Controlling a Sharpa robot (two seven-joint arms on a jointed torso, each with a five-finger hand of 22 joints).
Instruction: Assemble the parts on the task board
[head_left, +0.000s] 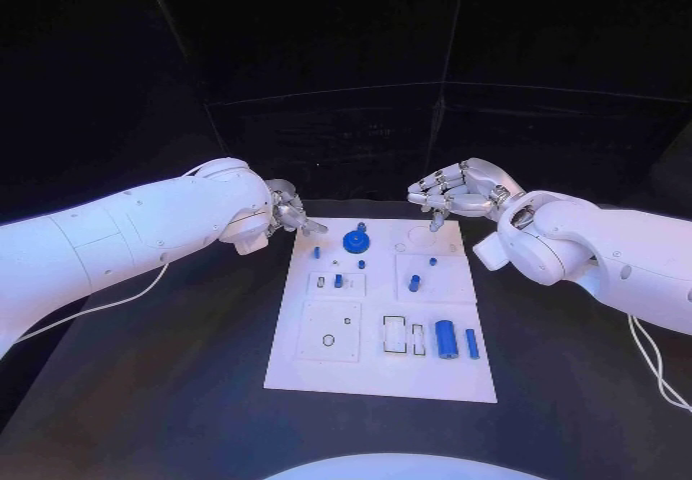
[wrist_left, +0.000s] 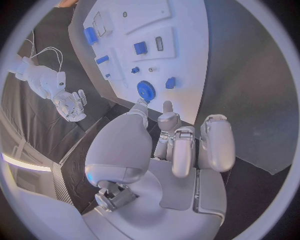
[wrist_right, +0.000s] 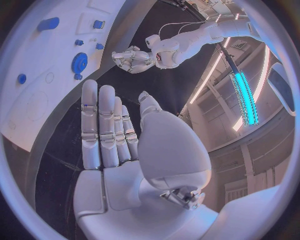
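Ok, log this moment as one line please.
left hand: mostly closed, at far left corner of white task board | right hand: open, at far edge | blue gear: untouched

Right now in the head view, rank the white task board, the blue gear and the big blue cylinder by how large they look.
1. Task board, by far the largest.
2. Blue cylinder, near the board's front right.
3. Blue gear, at the far edge.

The last two look close, and the gear lies farther from the camera, so their order is unsure.

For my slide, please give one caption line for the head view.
Both hands, left hand and right hand, hover empty at the task board's far edge, blue parts unassembled.
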